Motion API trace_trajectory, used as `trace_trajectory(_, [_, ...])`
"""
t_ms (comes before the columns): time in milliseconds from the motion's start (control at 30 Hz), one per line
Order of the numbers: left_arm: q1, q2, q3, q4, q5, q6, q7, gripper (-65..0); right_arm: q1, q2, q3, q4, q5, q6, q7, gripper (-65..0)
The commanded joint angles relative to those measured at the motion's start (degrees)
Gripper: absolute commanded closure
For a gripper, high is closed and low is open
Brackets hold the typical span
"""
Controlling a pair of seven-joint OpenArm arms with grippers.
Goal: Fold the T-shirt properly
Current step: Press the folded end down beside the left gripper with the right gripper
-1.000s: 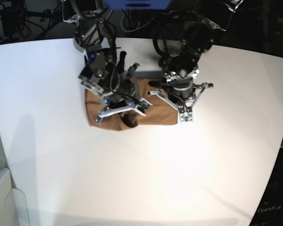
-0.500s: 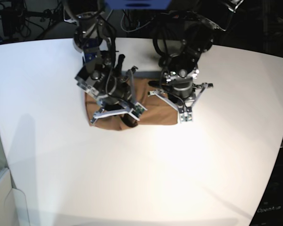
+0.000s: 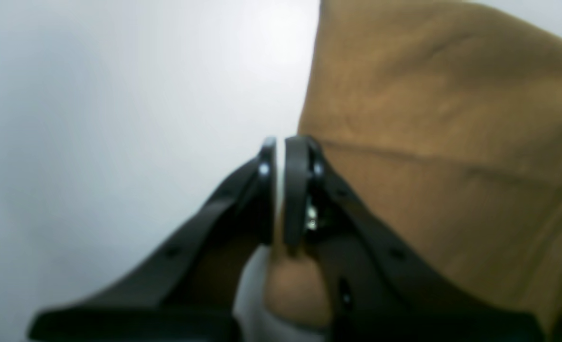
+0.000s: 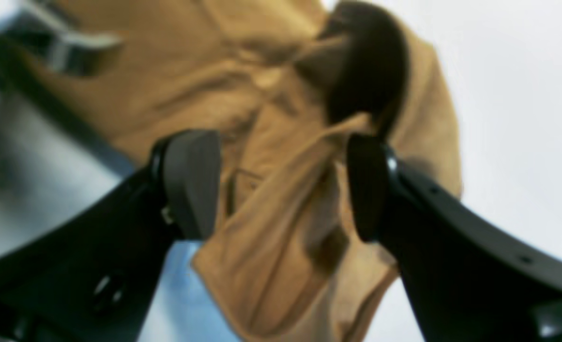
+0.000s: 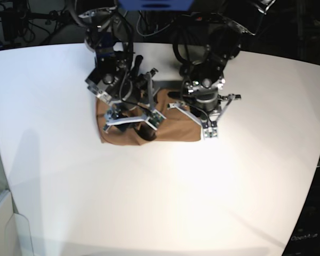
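No lettering is seen on the T-shirt point(image 5: 173, 130). Since the earlier frame, the right gripper point(image 4: 281, 185) has been spread apart — cloth released; the left gripper point(image 3: 281, 190) is kept clenched, empty

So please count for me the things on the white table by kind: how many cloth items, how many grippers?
Cloth items: 1, the T-shirt
Grippers: 2, the left gripper and the right gripper
Total: 3

White table point(image 5: 165, 197), dark cables point(image 5: 21, 24) behind
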Motion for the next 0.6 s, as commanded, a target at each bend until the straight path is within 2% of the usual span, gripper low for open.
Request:
trace_trajectory(0, [-0.64, 0.11, -0.07, 0.74, 0.57, 0.01, -0.90, -2.6, 0.51, -0.34, -0.13, 0.91, 0.33, -0.27, 0.53, -41.5])
trace_trajectory(567, [-0.64, 0.11, 0.02, 0.74, 0.57, 0.01, -0.90, -2.6, 1.83, -0.34, 0.31, -3.04, 0.33, -0.27, 0.53, -40.8])
